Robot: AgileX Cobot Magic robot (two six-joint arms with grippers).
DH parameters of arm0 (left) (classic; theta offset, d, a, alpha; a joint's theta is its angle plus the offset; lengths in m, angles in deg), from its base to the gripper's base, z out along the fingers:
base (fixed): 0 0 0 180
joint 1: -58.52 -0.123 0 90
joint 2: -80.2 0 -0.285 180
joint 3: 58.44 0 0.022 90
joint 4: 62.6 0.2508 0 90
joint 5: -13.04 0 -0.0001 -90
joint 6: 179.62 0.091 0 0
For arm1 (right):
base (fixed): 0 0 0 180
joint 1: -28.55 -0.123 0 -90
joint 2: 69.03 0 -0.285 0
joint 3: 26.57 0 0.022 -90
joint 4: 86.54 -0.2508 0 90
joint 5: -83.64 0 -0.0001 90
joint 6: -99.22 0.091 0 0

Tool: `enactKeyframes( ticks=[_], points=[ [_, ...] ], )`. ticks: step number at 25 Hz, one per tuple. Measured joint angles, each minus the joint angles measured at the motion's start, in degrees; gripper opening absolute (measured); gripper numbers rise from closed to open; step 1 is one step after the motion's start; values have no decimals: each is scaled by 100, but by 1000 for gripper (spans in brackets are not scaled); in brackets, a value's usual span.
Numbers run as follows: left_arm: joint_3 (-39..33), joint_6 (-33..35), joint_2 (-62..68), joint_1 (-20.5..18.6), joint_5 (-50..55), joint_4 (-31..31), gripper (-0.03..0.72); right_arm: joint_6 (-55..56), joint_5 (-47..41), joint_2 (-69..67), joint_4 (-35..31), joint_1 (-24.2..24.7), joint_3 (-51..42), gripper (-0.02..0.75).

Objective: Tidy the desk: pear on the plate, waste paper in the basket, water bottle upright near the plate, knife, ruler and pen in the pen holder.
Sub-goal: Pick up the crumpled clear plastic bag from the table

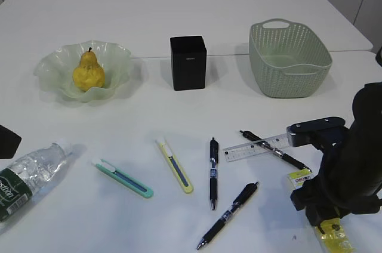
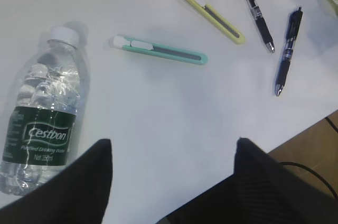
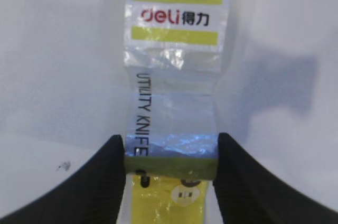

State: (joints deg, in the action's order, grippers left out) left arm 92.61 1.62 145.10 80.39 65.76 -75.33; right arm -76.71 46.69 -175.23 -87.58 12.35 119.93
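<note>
The pear (image 1: 88, 71) sits in the ruffled green glass plate (image 1: 52, 62) at the far left of the white desk (image 1: 179, 14). The black pen holder (image 1: 188, 62) stands in the middle at the back, and the pale green basket (image 1: 290, 59) stands to its right, well apart from it.

Nearer the front edge, the water bottle (image 2: 43, 113) lies on its side at the left, its white cap pointing toward the middle of the desk. Beside it lies a teal knife (image 2: 158, 50), then a yellow knife (image 2: 207, 10), then two black pens (image 1: 213, 172) lying loose. The clear ruler (image 1: 258, 147) lies further right with a third black pen (image 1: 274, 150) crossing it.

The left gripper (image 2: 171, 155) hangs above the desk just beside the bottle, its two dark fingers spread wide with nothing between them.

The right gripper (image 3: 171, 155) is down at the front right corner, over the waste paper (image 3: 174, 76), a white and yellow wrapper printed "UTILITY KNIFE". Its fingers (image 3: 113, 171) stand on either side of the wrapper, right against its two edges. The wrapper is bent up in the middle, and I cannot tell whether the fingers are really pinching it or only touching its sides.
</note>
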Motion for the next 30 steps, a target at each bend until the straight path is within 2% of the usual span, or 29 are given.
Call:
enactKeyframes(
  ticks=[6,7,10,19,30],
  points=[
    [0,0,0,0,0,0,510,0,0,-9,0,0,0,387],
    [0,0,0,0,0,0,510,0,9,-9,0,0,0,357],
    [0,0,0,0,0,0,510,0,9,-9,0,0,0,335],
    [0,0,0,0,0,0,510,-17,-302,-9,103,0,0,328],
    [0,10,0,0,-13,0,510,-26,-427,1218,103,0,0,328]
  ],
)
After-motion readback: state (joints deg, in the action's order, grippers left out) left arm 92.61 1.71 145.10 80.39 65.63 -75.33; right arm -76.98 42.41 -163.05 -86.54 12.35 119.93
